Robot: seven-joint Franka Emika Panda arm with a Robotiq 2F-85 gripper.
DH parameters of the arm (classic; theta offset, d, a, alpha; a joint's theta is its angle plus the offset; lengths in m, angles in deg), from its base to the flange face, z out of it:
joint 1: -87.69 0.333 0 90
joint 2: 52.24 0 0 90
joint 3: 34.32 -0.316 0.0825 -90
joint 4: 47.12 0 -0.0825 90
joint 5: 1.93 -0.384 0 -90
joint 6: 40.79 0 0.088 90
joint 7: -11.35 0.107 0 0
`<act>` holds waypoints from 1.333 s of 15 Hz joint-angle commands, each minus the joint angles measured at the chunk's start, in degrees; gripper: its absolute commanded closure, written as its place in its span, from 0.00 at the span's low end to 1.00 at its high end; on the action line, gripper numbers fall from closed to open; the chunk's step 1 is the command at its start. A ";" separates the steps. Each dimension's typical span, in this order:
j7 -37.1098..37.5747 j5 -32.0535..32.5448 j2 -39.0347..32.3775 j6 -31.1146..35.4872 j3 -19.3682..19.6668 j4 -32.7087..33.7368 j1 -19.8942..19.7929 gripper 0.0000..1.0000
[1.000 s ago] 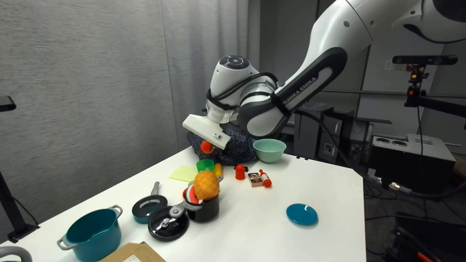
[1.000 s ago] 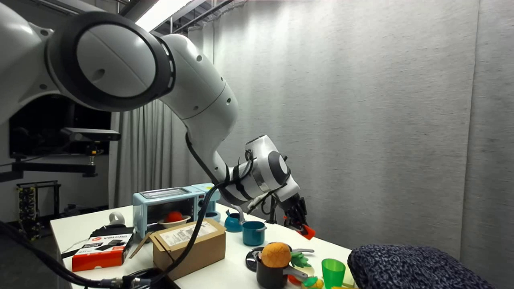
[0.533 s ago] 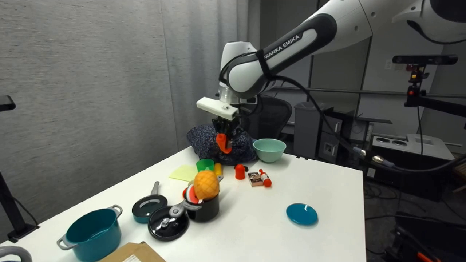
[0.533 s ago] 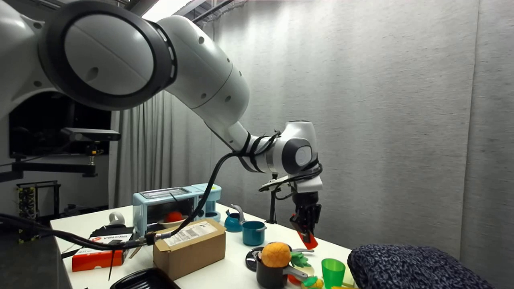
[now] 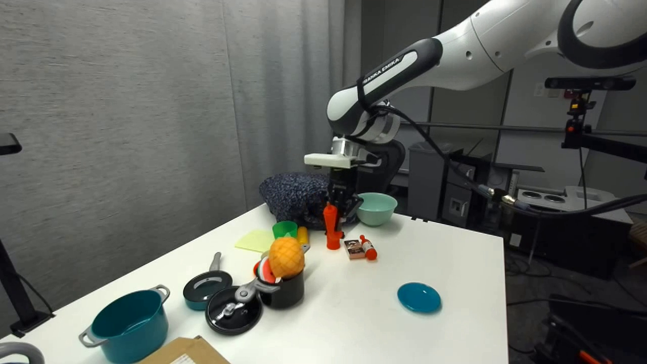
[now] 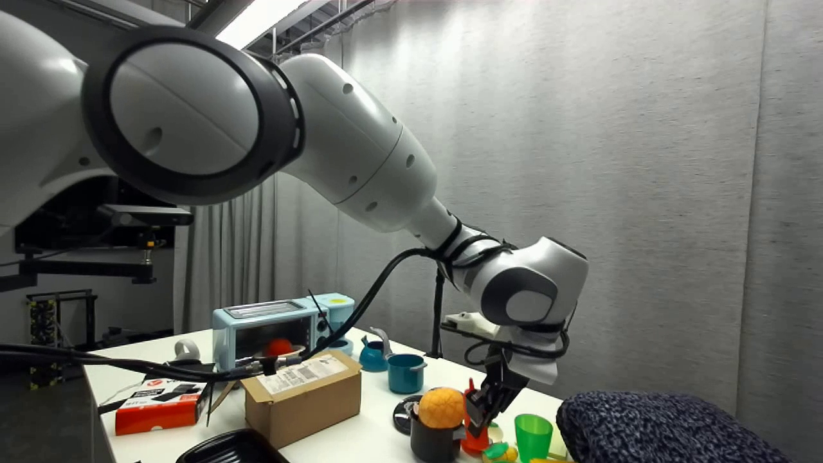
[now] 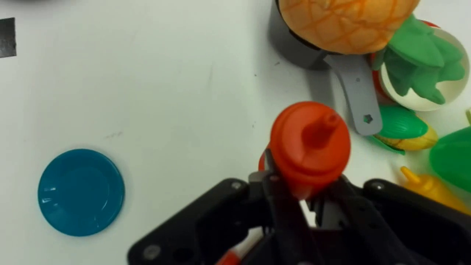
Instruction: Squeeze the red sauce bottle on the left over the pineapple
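Note:
My gripper (image 7: 306, 176) is shut on the red sauce bottle (image 7: 311, 141), whose cap and nozzle face the wrist camera. The bottle (image 5: 330, 216) stands nearly upright, nozzle up, leaning slightly. Its lower end overlaps a small red object (image 5: 333, 244) on the table; I cannot tell whether they touch. The gripper (image 6: 481, 411) hides part of the bottle (image 6: 470, 399) behind its fingers. The orange-yellow pineapple (image 5: 286, 257) rests in a black pot (image 5: 285, 293), beside the bottle and apart from it. In the wrist view green leaves (image 7: 423, 59) lie next to the pineapple (image 7: 349, 25).
A small box (image 5: 354, 249) and a red-and-white bottle (image 5: 368, 247) lie near the gripper. Around it are a green cup (image 5: 285, 229), a mint bowl (image 5: 374, 209) and a dark cushion (image 5: 298, 194). A blue plate (image 5: 419, 298) and a cardboard box (image 6: 308, 402) are farther off.
The gripper has carried the bottle to the right and down in an exterior view, and turned it from tilted to almost upright. It stays gripped. The pineapple and pot have not moved.

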 commanded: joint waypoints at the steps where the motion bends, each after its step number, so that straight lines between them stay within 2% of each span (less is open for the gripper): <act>1: -6.69 -5.91 -6.74 -7.30 3.08 6.50 0.00 0.96; 5: -9.17 -6.07 -12.24 -11.40 5.92 11.37 0.24 0.96; 7: -10.85 -6.71 -14.34 -10.84 6.30 13.04 -0.22 0.96; 14: -15.97 -7.58 -19.85 -10.61 5.90 18.93 -1.04 0.96; 20: -22.74 -8.77 -21.87 -12.52 6.19 22.45 -4.69 0.96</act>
